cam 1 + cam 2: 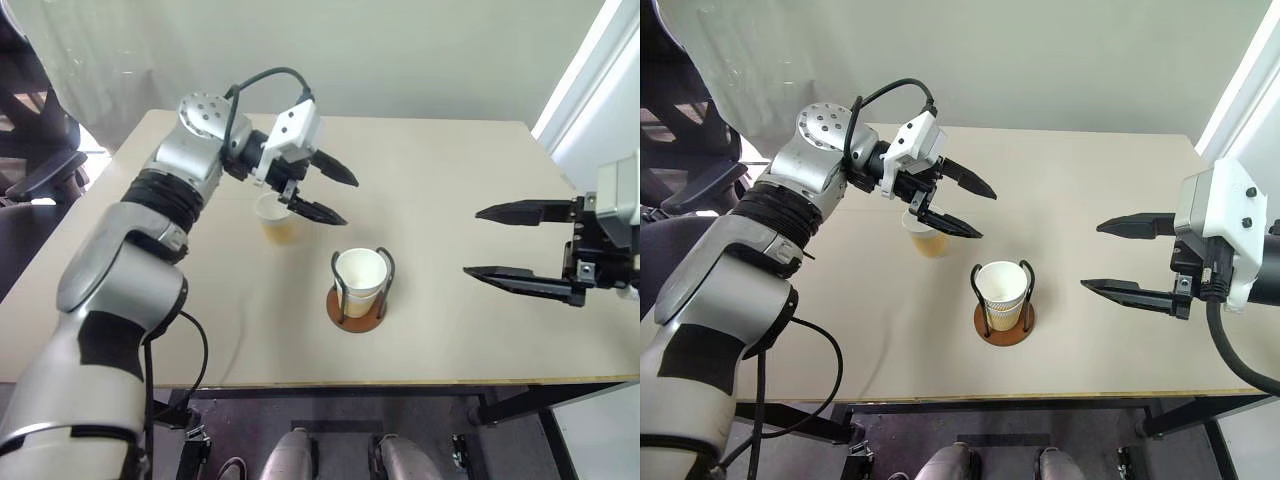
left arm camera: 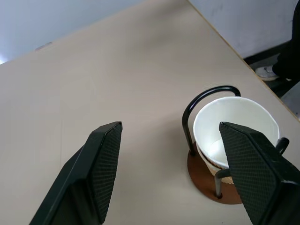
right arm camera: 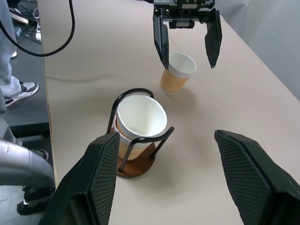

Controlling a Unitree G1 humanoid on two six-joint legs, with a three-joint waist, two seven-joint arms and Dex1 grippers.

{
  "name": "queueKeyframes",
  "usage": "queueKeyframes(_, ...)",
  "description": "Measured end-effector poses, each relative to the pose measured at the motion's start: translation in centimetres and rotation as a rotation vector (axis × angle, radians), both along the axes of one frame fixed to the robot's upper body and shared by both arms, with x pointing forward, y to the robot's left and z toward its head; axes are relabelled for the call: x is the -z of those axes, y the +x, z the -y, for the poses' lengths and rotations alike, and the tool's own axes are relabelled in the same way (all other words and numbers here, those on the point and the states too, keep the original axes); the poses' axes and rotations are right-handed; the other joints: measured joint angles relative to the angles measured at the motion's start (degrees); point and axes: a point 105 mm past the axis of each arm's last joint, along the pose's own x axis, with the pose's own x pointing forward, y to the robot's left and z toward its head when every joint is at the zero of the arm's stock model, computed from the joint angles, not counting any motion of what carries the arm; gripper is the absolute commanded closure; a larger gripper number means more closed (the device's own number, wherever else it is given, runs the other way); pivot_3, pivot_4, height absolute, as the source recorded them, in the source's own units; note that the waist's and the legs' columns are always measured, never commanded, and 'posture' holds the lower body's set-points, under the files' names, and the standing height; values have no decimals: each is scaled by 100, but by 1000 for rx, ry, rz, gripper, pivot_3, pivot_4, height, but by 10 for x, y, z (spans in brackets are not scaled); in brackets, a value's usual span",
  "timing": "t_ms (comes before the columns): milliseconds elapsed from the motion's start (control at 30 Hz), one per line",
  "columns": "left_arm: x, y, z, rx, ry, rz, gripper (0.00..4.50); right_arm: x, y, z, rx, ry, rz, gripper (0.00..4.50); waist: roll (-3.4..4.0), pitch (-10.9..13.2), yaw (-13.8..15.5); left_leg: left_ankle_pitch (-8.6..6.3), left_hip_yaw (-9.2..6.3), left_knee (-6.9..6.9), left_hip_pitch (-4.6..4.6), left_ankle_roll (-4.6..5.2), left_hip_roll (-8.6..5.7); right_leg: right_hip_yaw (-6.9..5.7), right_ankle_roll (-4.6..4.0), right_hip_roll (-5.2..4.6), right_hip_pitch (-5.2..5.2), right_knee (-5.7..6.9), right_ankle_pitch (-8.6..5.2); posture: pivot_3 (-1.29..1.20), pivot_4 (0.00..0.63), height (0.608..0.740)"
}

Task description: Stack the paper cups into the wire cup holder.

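Cup position decides my next move: the loose tan paper cup with a white rim (image 1: 279, 219) stands upright on the pale surface (image 1: 450, 190) just under my left hand (image 1: 329, 194), nearer it than my right hand (image 1: 475, 243). Both hands gape wide, empty. Beyond my fingertips, the wire cup holder on its reddish-brown disc (image 1: 357, 305) already has a cup (image 1: 360, 278) seated inside.

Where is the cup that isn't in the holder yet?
The loose paper cup stands upright on the table, on the robot's left and just behind the wire cup holder, directly under the open left end effector.
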Motion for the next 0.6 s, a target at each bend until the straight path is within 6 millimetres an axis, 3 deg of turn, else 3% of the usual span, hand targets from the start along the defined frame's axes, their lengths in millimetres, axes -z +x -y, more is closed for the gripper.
queueKeyframes(33,4,11,-10,-96,-2,-5,971,1,-1,1,-7,1,-9,1193,1,-1,-14,0,11,-2,9,0,-4,1,-1,3,1,0,0,0,150,740)
queueKeyframes(100,25,40,-57,-417,-7,-34,971,-2,-1,7,-8,13,-19,1193,13,-2,-72,-2,15,-6,13,-3,-6,29,1,4,-7,0,-2,0,150,740)
queueKeyframes(200,60,56,-97,-681,25,-67,971,-6,1,13,10,25,-7,1193,14,-1,-113,1,15,-11,15,-10,-12,51,9,13,-15,4,-5,0,150,740)
queueKeyframes(267,69,60,-105,-753,39,-60,971,-6,1,13,6,22,-4,1193,4,2,-70,6,12,-3,-3,-13,-11,54,16,15,-28,4,0,0,150,740)
queueKeyframes(400,60,66,-117,-837,-13,-20,971,-5,1,12,5,15,2,1193,4,1,10,13,21,-1,-4,10,-27,70,28,15,-20,0,-1,0,150,740)
queueKeyframes(600,71,64,-117,-835,-36,-59,971,-4,3,11,0,9,1,1193,4,2,8,14,40,20,-1,17,-53,80,45,5,-19,2,-6,0,150,740)
